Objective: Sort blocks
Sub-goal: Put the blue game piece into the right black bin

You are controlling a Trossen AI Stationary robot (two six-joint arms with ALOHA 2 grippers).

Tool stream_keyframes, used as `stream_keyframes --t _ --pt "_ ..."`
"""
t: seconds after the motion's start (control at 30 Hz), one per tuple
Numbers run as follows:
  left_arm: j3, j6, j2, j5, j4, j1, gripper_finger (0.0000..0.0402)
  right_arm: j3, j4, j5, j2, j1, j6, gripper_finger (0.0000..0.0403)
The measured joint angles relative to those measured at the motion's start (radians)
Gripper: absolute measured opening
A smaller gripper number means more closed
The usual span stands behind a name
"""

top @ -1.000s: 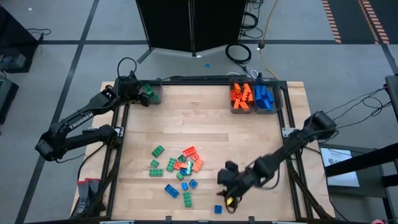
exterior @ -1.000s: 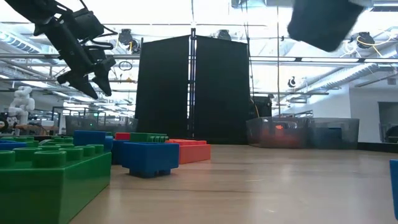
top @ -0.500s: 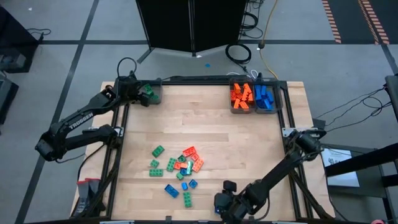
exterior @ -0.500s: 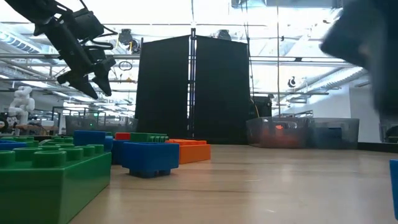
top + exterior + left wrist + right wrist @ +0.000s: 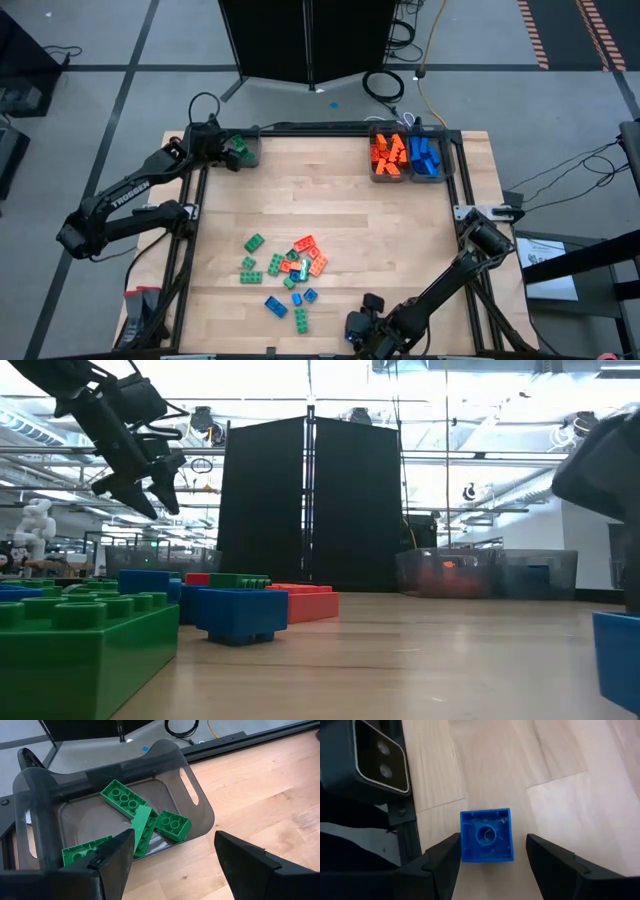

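Observation:
A loose pile of green, orange and blue blocks (image 5: 285, 270) lies on the wooden table, left of the middle. One blue block (image 5: 486, 836) lies apart at the near edge, its hollow underside toward the right wrist camera; it also shows in the low view (image 5: 615, 655). My right gripper (image 5: 490, 865) hangs low over it, open, one finger on either side and the left one against its edge, a gap only to the right one. My left gripper (image 5: 172, 865) is open above the grey bin (image 5: 197, 800) at the far left, which holds several green blocks (image 5: 145, 820).
Two grey bins at the far right hold orange blocks (image 5: 387, 155) and blue blocks (image 5: 425, 155). A small dark camera housing (image 5: 377, 755) sits on the table's near rail, close beside the lone blue block. Bare wood lies between the pile and the far bins.
My right gripper has swung toward the table's near edge and come down, tipping steeper, until it stands over the lone blue block. Its fingers have kept the same gap. The lone blue block has shifted a little; no other block has moved.

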Motion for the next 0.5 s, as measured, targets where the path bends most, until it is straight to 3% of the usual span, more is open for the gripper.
stream_keyframes --t 0.5 --pt "0.0 0.0 0.0 0.0 0.0 0.0 0.0277 0.003 0.045 0.017 0.052 -0.014 0.018 0.0211"
